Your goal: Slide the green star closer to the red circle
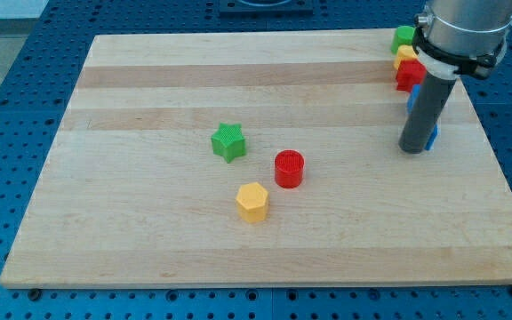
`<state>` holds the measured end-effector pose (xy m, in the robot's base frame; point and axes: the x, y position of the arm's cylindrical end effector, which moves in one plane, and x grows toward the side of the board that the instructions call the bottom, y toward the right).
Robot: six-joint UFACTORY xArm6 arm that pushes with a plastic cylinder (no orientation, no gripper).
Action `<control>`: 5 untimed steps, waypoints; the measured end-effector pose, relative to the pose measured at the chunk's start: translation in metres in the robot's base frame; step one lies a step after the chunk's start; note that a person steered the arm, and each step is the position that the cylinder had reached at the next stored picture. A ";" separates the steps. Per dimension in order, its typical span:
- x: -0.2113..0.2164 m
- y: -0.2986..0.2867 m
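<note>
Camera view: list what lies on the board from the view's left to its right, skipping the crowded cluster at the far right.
Green star block → yellow hexagonal block → red round block → my tip, well right of all three.

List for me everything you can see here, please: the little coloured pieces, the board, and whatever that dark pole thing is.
green star: one, green, middle of the board, up-left of the red circle
red circle: one, red, near the middle, apart from the star
yellow hexagon: one, yellow, below the star and circle
green block: one, green, view's top right corner, shape unclear
yellow block: one, yellow, just below it
red block: one, red, below the yellow, partly hidden
blue blocks: two, blue, mostly hidden behind the rod
wooden board: one, pale wood, on a blue perforated table
my tip: one, dark rod's end, at the view's right beside a blue block, far from the star
</note>
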<state>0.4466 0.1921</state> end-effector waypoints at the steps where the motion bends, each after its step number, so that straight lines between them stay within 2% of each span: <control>1: 0.000 0.006; 3: 0.000 0.003; 5: 0.000 -0.057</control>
<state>0.4462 0.1346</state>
